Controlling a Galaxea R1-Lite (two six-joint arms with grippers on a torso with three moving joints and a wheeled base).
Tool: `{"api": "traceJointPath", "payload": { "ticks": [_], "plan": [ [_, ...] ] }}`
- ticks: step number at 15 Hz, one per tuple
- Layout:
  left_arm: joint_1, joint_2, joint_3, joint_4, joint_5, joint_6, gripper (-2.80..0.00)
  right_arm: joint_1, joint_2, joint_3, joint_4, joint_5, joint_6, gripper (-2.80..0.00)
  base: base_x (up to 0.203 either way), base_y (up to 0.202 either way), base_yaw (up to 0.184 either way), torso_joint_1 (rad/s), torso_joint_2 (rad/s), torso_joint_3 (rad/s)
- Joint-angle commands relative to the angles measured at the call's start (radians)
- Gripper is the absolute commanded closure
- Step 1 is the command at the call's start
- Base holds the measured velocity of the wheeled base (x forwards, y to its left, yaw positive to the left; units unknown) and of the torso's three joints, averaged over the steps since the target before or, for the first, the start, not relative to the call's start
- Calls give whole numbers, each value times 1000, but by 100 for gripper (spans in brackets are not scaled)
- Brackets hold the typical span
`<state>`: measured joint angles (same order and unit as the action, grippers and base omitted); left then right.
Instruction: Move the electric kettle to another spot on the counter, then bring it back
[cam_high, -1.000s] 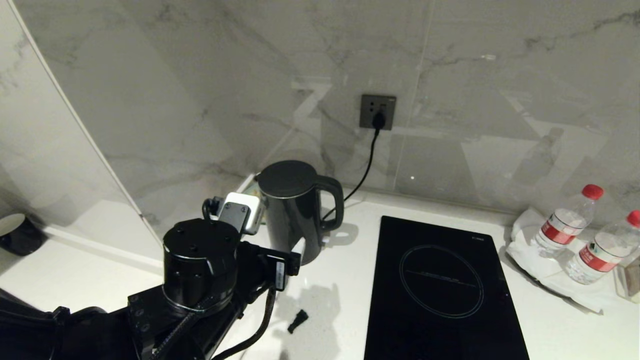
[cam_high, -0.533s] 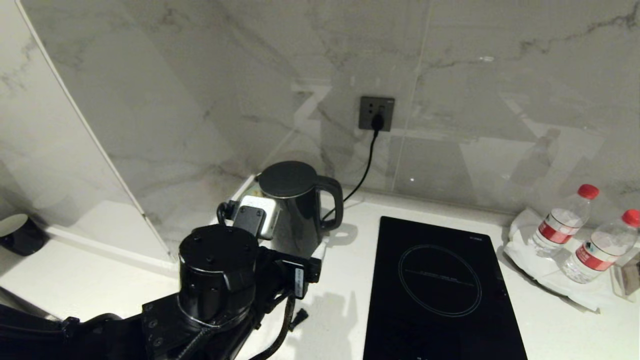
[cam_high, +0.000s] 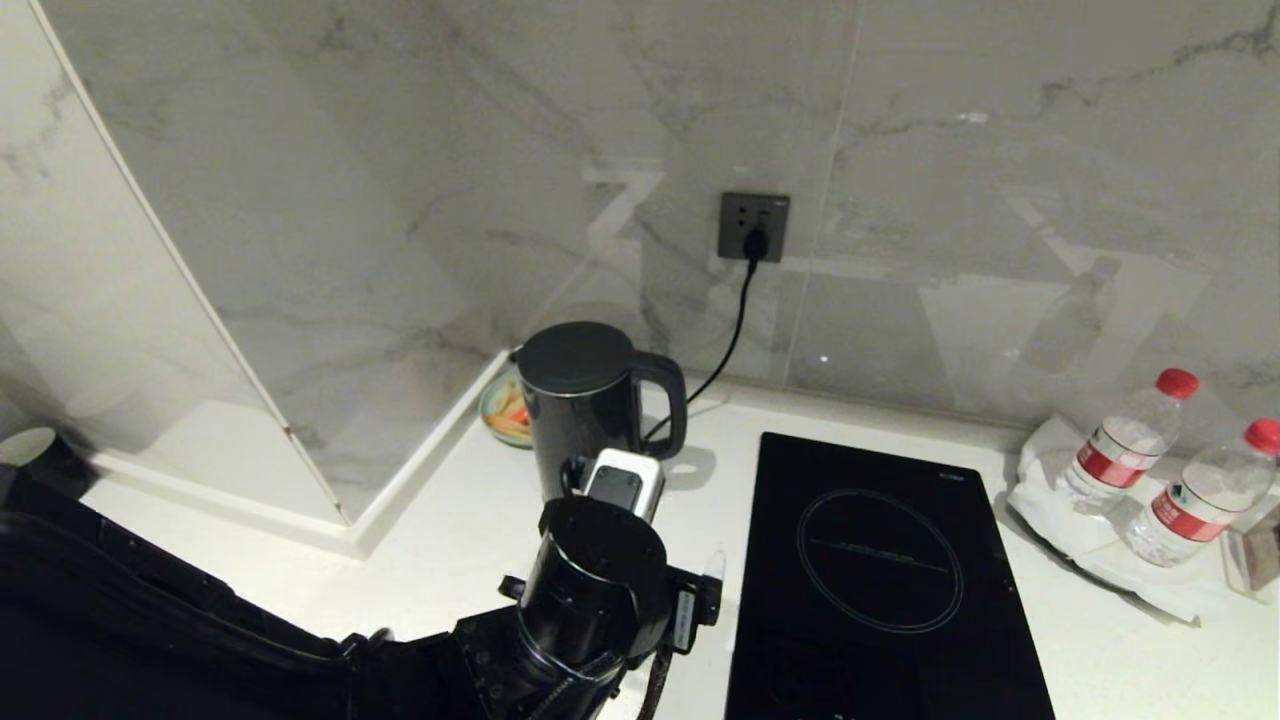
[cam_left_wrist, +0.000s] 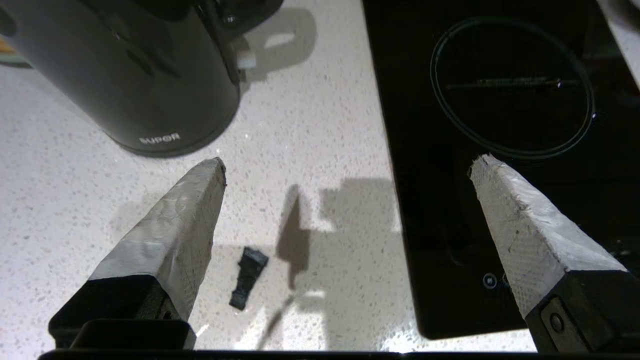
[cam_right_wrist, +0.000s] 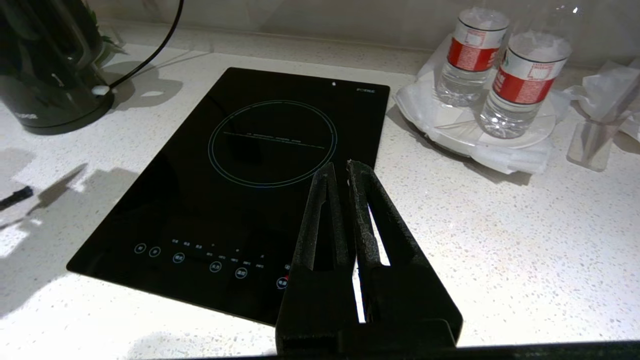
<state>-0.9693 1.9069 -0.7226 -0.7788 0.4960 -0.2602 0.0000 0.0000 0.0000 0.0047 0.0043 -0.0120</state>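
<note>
Kettle (cam_high: 585, 410) handle next: I steer my wide-open left gripper (cam_left_wrist: 345, 170) (right gripper (cam_right_wrist: 340, 170) is shut) around it, slowly.

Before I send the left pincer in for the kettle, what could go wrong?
The open left pincer sits off to the handle side of the electric kettle, so a straight advance may miss. The plugged cord runs behind the kettle and may snag. A small black piece lies on the counter below.

kettle (cam_high: 580, 400): 1 | hob (cam_high: 880, 570): 1 | bottles (cam_high: 1125, 440): 2 (red caps) | socket (cam_high: 754, 226): 1
</note>
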Motion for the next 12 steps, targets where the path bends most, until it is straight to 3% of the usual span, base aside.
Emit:
{"api": "traceJointPath", "payload": {
  "ticks": [1, 6, 12],
  "plan": [
    [-7, 15, 1, -5, 0, -1, -280, 0, 0, 0, 0, 0, 0, 0, 0, 0, 0, 0, 0, 0],
    [-20, 57, -48, 35, -18, 0, -280, 0, 0, 0, 0, 0, 0, 0, 0, 0, 0, 0, 0, -20],
    [-20, 57, -102, 94, -21, -5, -280, 0, 0, 0, 0, 0, 0, 0, 0, 0, 0, 4, 2, -179]
  ]
}}
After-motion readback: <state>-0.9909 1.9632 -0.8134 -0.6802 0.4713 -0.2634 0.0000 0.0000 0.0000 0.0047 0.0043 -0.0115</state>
